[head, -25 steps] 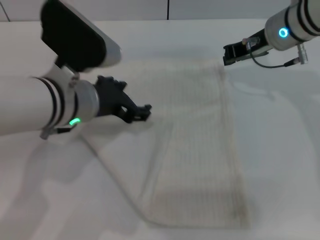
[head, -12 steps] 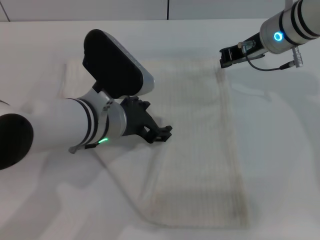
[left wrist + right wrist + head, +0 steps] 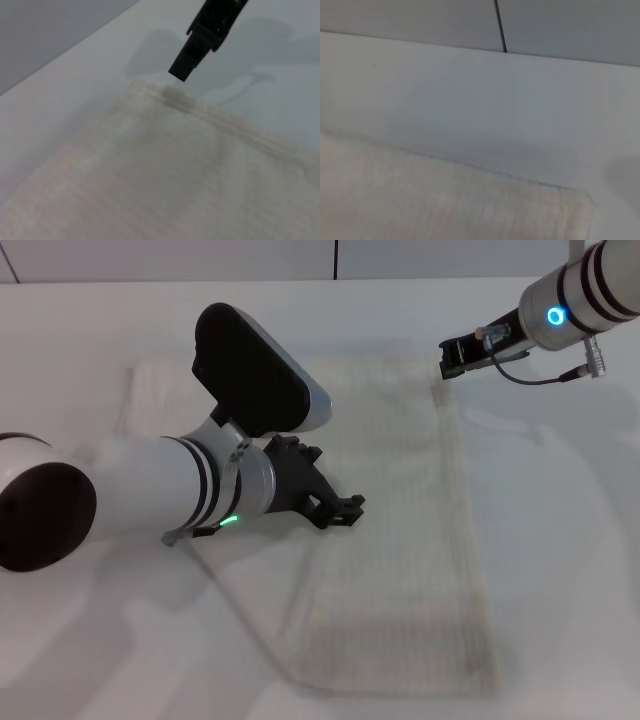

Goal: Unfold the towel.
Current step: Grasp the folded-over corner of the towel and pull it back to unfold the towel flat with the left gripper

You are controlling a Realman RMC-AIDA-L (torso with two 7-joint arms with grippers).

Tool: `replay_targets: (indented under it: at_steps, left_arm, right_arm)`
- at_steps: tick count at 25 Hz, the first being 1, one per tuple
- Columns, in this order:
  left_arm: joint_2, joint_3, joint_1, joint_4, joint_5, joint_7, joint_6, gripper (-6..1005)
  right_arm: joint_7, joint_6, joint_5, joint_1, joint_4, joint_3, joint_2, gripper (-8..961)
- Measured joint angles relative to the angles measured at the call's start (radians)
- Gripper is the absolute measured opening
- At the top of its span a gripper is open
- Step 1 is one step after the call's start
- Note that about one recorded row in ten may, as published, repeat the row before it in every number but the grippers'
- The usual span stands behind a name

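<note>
Head view. Item one: the towel [image 3: 400,530], cream-white with faint ribbed stripes, lying flat on the white tabletop [image 3: 570,570], from near the far edge down toward the near edge, right of centre. A wider pale layer reaches toward the left edge behind my left arm, so I judge it partly opened, with a doubled strip on its right half. No red tag is visible from here. Item two: the left hand [image 3: 345,510], low over the towel's middle, at the inner edge of that doubled strip; I cannot tell whether its fingers are spread or pressed together. Item three: the right hand [image 3: 450,358], held at the towel's far right corner, close to the far edge of the tabletop; its fingers are pressed together.

Left wrist view. The towel [image 3: 150,170] fills the lower part, its hemmed edge running across. The right hand [image 3: 197,47] shows as a dark tip just above that hem at the corner, a shadow beneath it; touching or just clear, I cannot say.

Right wrist view. The towel's [image 3: 445,200] corner and edge against bare tabletop [image 3: 495,110]; no fingers shown.

Handling note. I judge the cloth light, soft and limp: it will sag and drag, not slide stiffly. Best hold is a pinch on a hemmed corner or free edge of the upper layer only.
</note>
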Motion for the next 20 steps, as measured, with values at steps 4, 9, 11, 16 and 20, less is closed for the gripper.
replay_targets:
  at_steps: [4, 9, 11, 16, 20]
  left_arm:
    - [0.002, -0.014, -0.006, 0.002, -0.018, -0.006, -0.006, 721]
    - [0.003, -0.016, -0.018, 0.019, -0.025, -0.006, -0.019, 717]
    - [0.002, -0.016, -0.032, 0.035, -0.032, -0.006, -0.029, 490]
    - [0.002, -0.015, -0.034, 0.020, -0.036, -0.006, -0.046, 274]
    - [0.003, -0.018, -0.024, -0.032, -0.036, -0.006, -0.084, 197]
  right_arm:
    - [0.000, -0.002, -0.001, -0.001, 0.000, 0.000, 0.000, 0]
    - [0.000, -0.004, -0.002, 0.000, 0.008, 0.000, 0.000, 0]
    - [0.000, -0.004, -0.003, 0.002, 0.011, 0.000, 0.000, 0]
    - [0.000, -0.003, -0.004, 0.003, 0.013, -0.003, 0.000, 0]
    - [0.000, -0.002, -0.004, 0.003, 0.014, -0.003, 0.001, -1]
